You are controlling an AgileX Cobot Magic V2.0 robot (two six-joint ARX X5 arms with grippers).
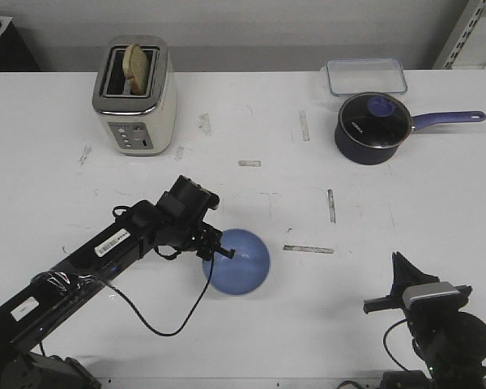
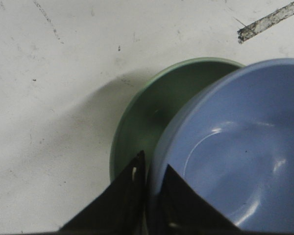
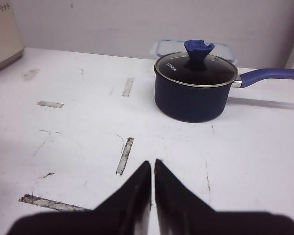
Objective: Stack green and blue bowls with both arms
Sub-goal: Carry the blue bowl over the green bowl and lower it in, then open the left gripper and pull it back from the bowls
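Note:
My left gripper [image 1: 213, 253] is shut on the rim of the blue bowl [image 1: 241, 261], one finger inside it and one outside. In the left wrist view the gripper [image 2: 153, 166] holds the blue bowl [image 2: 235, 152] tilted over the green bowl [image 2: 152, 105], which lies under it and shows only on one side. In the front view the green bowl is hidden beneath the blue one. My right gripper [image 3: 152, 164] is shut and empty, near the table's front right [image 1: 398, 267].
A cream toaster [image 1: 135, 95] with bread stands at the back left. A dark navy saucepan with glass lid [image 1: 373, 126] and a clear lidded container [image 1: 365, 75] stand at the back right. Tape marks [image 1: 308, 249] dot the table.

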